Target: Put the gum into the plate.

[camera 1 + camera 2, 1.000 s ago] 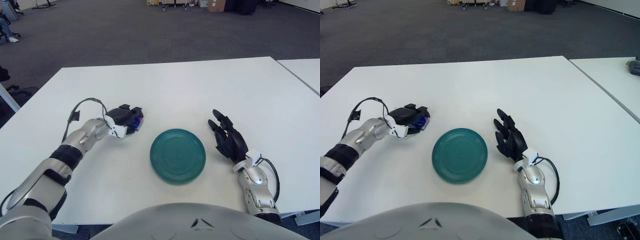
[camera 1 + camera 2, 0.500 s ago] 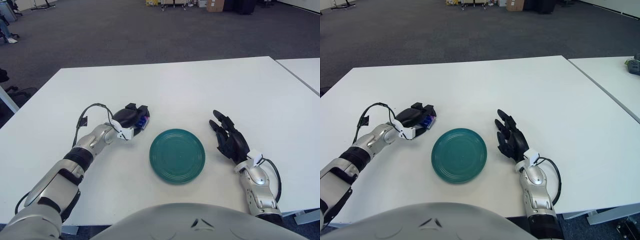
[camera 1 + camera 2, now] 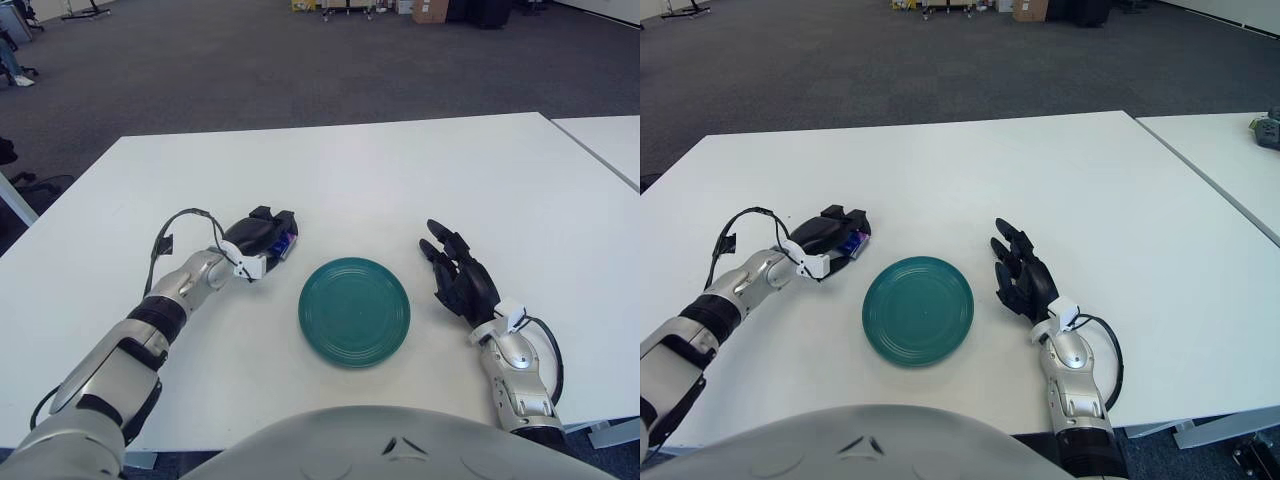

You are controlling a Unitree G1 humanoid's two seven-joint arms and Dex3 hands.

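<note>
A round teal plate (image 3: pixel 354 311) lies on the white table (image 3: pixel 400 170), near the front and between my arms. The gum (image 3: pixel 287 241) is a small blue and purple pack, mostly hidden inside my left hand (image 3: pixel 266 237), whose black fingers are curled around it just left of the plate's far rim. In the right eye view the pack (image 3: pixel 853 243) peeks out from under the same hand (image 3: pixel 836 235). My right hand (image 3: pixel 459 281) shows to the right of the plate with its fingers spread and nothing in them.
A second white table (image 3: pixel 605 140) stands close on the right, with a narrow gap between the two. Grey carpet lies beyond the far edge. A black cable loops over my left forearm (image 3: pixel 180 222).
One second ago my left hand with the gum was further left; it has since moved right, towards the plate, and has held still for the last half second. The right hand stayed put.
</note>
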